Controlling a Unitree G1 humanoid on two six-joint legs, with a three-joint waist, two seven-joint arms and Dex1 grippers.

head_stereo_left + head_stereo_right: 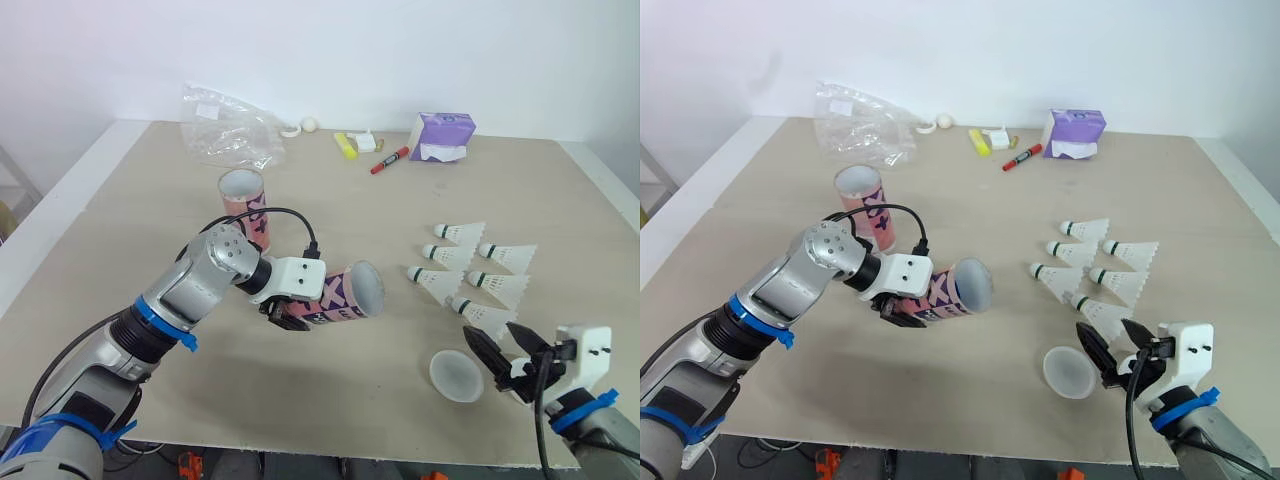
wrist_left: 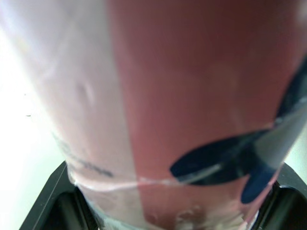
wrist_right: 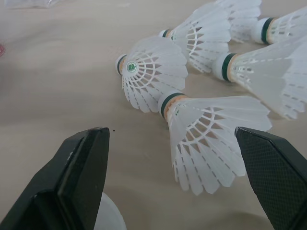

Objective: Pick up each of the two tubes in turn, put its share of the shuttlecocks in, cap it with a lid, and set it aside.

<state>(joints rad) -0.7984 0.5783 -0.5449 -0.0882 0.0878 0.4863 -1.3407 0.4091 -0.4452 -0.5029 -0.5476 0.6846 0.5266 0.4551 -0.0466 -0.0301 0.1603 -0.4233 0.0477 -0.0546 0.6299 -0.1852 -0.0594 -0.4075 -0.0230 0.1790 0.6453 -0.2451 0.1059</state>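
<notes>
Left gripper clamped on a pink tube, tube held sideways with its open mouth turned toward the shuttlecocks, right gripper spread wide, nearest shuttlecock seen just ahead between its fingers, white lid laid just beside, second tube stood upright behind.

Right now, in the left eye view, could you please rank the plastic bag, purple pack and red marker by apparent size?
Largest: plastic bag
Then: purple pack
Smallest: red marker
All lie similarly far, so ranking holds.

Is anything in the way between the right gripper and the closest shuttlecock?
Nothing visible. The right gripper, fingers open, faces the nearest shuttlecock directly; the lid lies to its left, clear of the path.
</notes>
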